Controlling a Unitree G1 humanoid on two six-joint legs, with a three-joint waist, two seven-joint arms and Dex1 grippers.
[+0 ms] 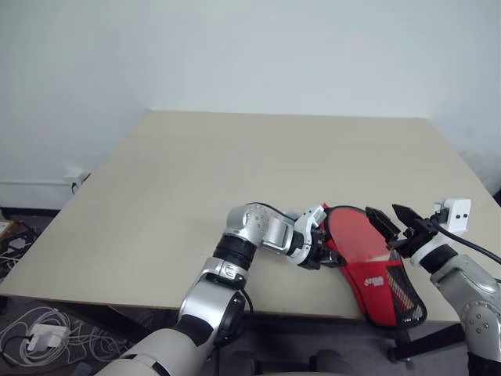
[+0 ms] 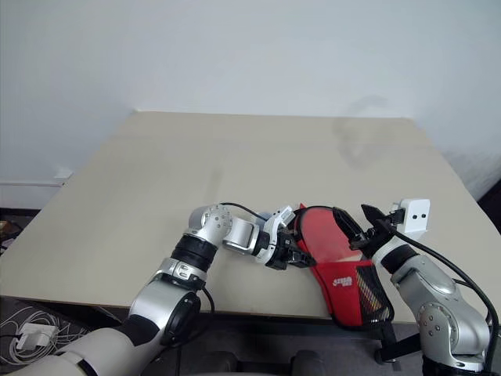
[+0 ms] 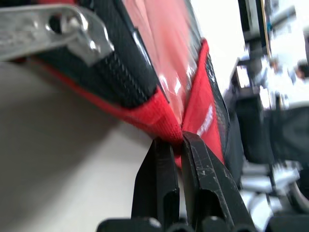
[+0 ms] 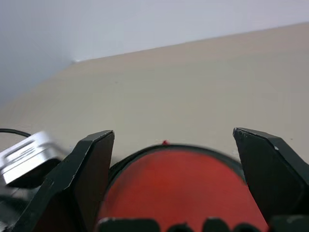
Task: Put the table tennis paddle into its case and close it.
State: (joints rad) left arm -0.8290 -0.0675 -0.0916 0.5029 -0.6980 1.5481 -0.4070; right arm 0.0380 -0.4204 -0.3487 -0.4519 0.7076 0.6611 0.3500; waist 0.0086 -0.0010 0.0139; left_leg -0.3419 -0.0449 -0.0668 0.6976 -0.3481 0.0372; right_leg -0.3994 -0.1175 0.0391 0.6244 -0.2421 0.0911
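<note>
Case first: in the left eye view one red, paddle-shaped soft zip pouch [image 1: 374, 266] is seen at the near right edge of the pale wooden table [image 1: 235, 180], its long axis running from about eleven o'clock (round end) to five o'clock, where the black mesh end overhangs the edge. The left gripper [image 1: 319, 252] is at the pouch's nine o'clock; the right gripper [image 1: 395, 219] hovers at its two o'clock, spread wide with nothing between its fingers.

In the left wrist view the left gripper's fingers [image 3: 161, 183] are clenched on the pouch's red edge seam.

In the right wrist view the red round face [image 4: 178, 191] is seen between the parted fingers; whether it is paddle or pouch cannot be told.

Counted: one case, two grippers, the left nearer (already gripping).
</note>
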